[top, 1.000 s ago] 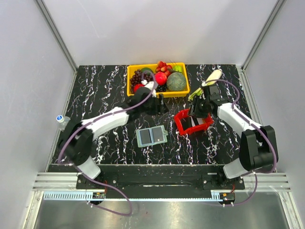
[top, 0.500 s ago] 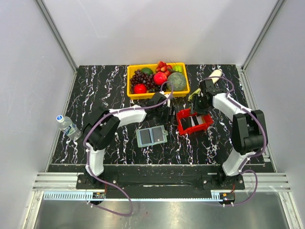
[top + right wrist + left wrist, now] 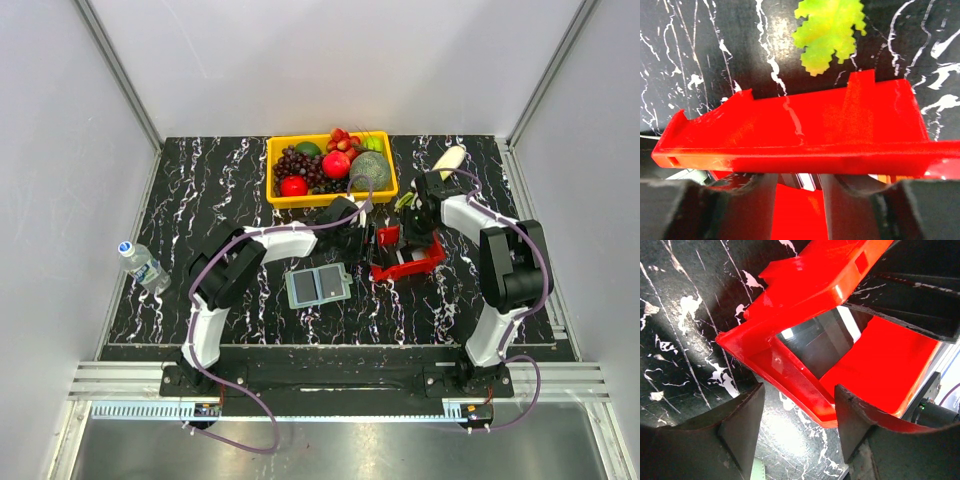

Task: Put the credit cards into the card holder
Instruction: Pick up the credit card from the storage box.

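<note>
Left gripper [image 3: 797,407] swung in at basket [image 3: 790,145] left corner, jaws apart astride wall; right gripper [image 3: 799,189] at far wall, jaws apart; cards [image 3: 815,342] stayed inside, holder [image 3: 318,285] untouched

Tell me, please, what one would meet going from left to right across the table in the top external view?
Water bottle → card holder → red basket. The yellow fruit tray spans the holder and part of the basket, so I leave it out.
</note>
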Motion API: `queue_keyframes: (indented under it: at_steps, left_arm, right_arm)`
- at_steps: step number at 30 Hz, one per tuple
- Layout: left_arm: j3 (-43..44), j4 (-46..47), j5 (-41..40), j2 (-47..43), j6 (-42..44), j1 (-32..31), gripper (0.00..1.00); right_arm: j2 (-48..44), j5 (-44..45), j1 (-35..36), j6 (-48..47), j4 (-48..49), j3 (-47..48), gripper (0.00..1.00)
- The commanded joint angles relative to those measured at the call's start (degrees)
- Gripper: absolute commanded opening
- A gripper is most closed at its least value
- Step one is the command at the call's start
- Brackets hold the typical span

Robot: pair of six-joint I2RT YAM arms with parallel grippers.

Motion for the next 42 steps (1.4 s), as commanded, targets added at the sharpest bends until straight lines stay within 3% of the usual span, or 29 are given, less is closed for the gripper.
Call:
queue_keyframes:
  at_steps: [1,8,17,19,22,25,31,35,37,42]
  left_arm:
    - [0.55,2.16,0.92,0.46,-0.4,-0.49,0.59]
    - [-0.6,3.66,1.54,-0.07,-0.66,-1.89,0.47]
    - [-1.91,4.36,1.19,-0.94,-1.19,-1.98,0.42]
    - [-2.44,4.27,0.66,-1.3,-1.54,-2.07,0.41]
    - [-3.84,5.75,0.13,-2.09,-2.24,-1.98,0.4]
    - [-5.16,6.99,-0.13,-2.7,-3.21,-2.07,0.37]
    - [-6.83,8.49,-0.75,-3.84,-5.4,-2.07,0.34]
    - [-8.06,9.89,-0.75,-5.07,-6.37,-2.07,0.4]
    - [-8.24,10.33,-0.31,-5.69,-6.55,-1.98,0.51]
    - [-8.68,12.71,2.32,-6.57,-7.6,-2.07,0.54]
  right_arm:
    - [1.22,-5.35,-0.25,-0.76,1.87,0.97,0.4]
    - [-3.96,-12.12,-0.25,0.82,7.05,-1.93,0.21]
    - [-5.55,-16.0,-0.25,1.87,8.9,-3.08,0.17]
    - [-6.59,-11.28,-0.25,2.66,8.12,-3.6,0.21]
    - [-8.7,-0.56,-0.25,4.07,6.28,-4.92,0.37]
    - [-9.68,1.93,-0.25,3.81,5.66,-6.32,0.45]
    - [-7.13,-2.63,-0.17,5.48,6.0,-6.94,0.45]
    - [-5.2,-3.6,1.06,5.83,6.18,-6.77,0.45]
    - [-4.67,-4.83,1.5,5.74,6.7,-6.77,0.45]
    - [-3.62,-7.29,2.91,6.71,8.64,-6.5,0.43]
